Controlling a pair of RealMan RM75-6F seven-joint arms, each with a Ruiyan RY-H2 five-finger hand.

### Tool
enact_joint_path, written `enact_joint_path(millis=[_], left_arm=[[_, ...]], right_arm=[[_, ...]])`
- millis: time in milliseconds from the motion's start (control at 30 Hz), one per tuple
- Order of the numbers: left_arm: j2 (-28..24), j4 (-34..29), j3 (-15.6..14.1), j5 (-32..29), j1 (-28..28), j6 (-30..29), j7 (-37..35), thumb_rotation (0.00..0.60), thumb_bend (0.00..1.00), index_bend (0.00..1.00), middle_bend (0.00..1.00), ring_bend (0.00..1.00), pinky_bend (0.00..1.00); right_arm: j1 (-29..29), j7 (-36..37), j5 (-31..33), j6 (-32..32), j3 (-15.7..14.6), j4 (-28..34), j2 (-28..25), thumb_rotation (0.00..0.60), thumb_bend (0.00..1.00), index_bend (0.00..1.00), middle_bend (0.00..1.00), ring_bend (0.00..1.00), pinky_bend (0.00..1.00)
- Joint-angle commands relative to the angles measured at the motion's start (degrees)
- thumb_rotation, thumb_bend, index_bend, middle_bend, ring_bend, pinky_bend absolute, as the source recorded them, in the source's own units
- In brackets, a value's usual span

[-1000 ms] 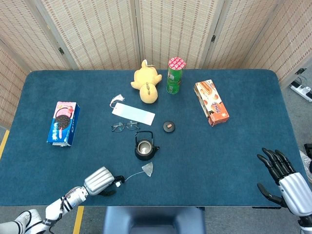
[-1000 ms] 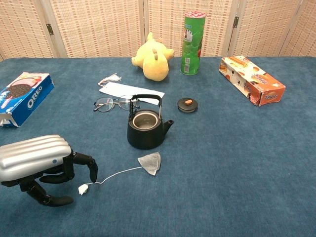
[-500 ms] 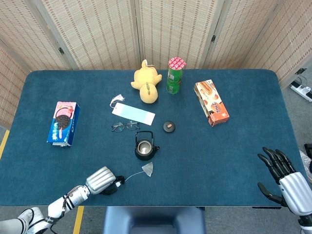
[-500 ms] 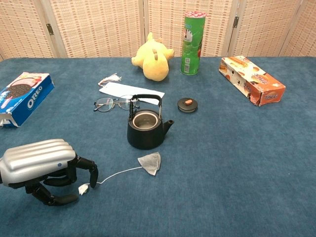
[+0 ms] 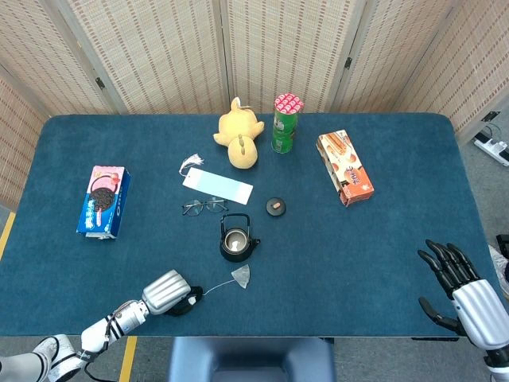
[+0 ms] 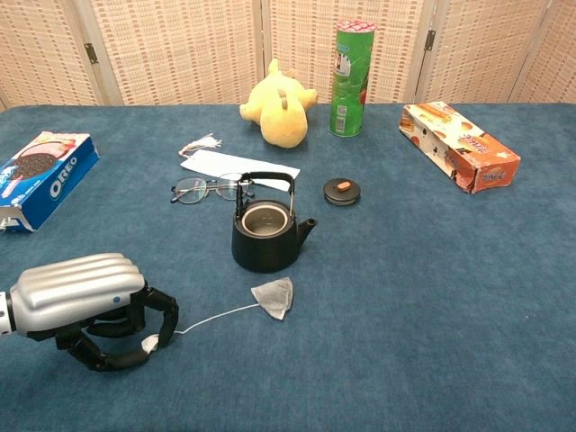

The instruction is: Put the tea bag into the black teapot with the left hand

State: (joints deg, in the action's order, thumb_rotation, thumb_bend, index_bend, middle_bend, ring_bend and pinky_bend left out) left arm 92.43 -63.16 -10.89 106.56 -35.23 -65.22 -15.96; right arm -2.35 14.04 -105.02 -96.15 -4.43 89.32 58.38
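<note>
Since a second ago your left hand (image 6: 81, 306) has curled its fingers (image 6: 160, 310) round the paper tag, apparently pinching it; the tea bag (image 6: 274, 297) lies on the table, just before the black teapot (image 6: 265, 236).

The table (image 6: 468, 297) wears deep blue cloth. The teapot (image 6: 265, 236) is black, the tea bag (image 6: 274, 296) grey-white on a white string. The plush toy (image 6: 281, 106) is yellow, the chip can (image 6: 350, 79) green with a red-patterned lid, the cookie box (image 6: 40, 176) blue and pink, the snack box (image 6: 459, 145) orange.
</note>
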Motion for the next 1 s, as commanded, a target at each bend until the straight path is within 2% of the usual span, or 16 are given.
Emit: enact_joint_path(millis=[33,467,700,867,1000], left_arm=[[0.2,0.6,-0.2,-0.2,-0.2,-0.2,-0.5,0.600,0.46,0.54,1.00,1.00,1.00],[1.4,4.0,-1.0,-0.7,-0.4,-1.7,-3.5,0.600,0.53,0.65,1.00,1.00,1.00],[0.6,4.3,-0.3,-1.3,-0.1,-3.7,-3.0,0.600,0.53,0.68,1.00,1.00,1.00],[-4.3,-0.8,2.6,-2.3,-1.2,-5.6,2.1,0.600,0.54,0.68,1.00,1.00,1.00],[-9.8,-9.6,5.4,-3.0,-2.3,-6.6,8.8,0.600,0.54,0.68,1.00,1.00,1.00]], right_arm=[[-0.1,-0.2,0.2,0.3,0.1,0.1,0.0,0.600,0.39,0.00,0.00,0.00,0.00],[-0.6,-1.3,0.9,2.0,0.2,0.9,0.1,0.600,0.39,0.00,0.00,0.00,0.00],[-0.8,-1.5,0.9,2.5,0.2,1.1,0.1,0.600,0.39,0.00,0.00,0.00,0.00],[-0.9,-1.1,0.6,2.5,0.0,1.1,0.0,0.600,0.39,0.00,0.00,0.00,0.00],[-0.9,-0.6,0.1,2.3,-0.3,1.0,-0.1,0.600,0.39,0.00,0.00,0.00,0.00]])
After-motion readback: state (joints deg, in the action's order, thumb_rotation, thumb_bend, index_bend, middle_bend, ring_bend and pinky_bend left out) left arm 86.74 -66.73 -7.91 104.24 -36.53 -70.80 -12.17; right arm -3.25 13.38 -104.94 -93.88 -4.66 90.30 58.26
